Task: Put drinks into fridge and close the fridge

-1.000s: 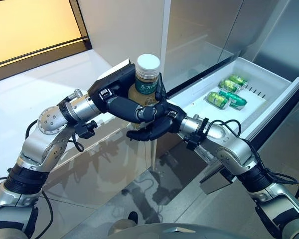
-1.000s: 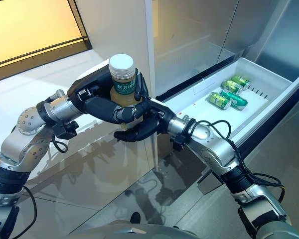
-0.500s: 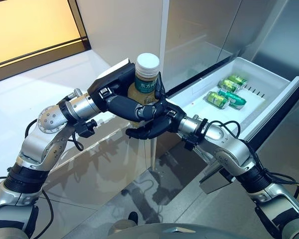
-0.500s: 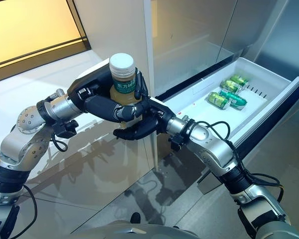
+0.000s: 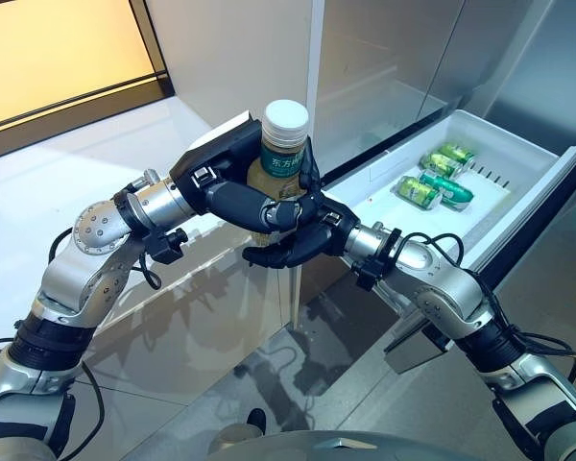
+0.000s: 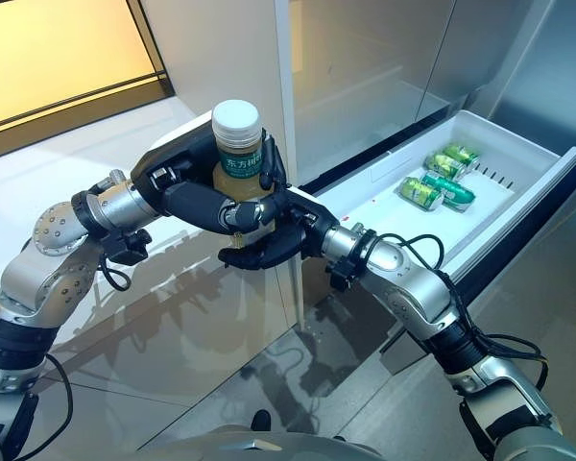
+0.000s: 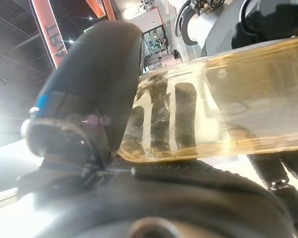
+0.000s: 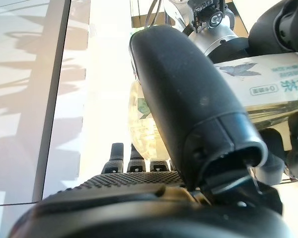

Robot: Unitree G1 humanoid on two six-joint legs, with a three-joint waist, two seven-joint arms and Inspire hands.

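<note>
A drink bottle (image 5: 285, 154) with a white cap, green label and amber liquid stands upright in the air in front of the fridge. My left hand (image 5: 227, 198) is shut on it, fingers curled round its lower half. My right hand (image 5: 290, 248) lies just beneath the base with fairly straight fingers. The bottle (image 7: 248, 104) fills the left wrist view past that hand's thumb. To the right, the white fridge drawer (image 5: 384, 195) is pulled out, with several green cans (image 5: 434, 181) lying in it.
The fridge's steel front (image 5: 394, 58) rises behind the drawer. The drawer's front panel (image 5: 542, 206) juts out at the right, above my right forearm. A glossy white countertop (image 5: 67, 173) spreads to the left, with a yellow wall panel (image 5: 58, 48) at the far left.
</note>
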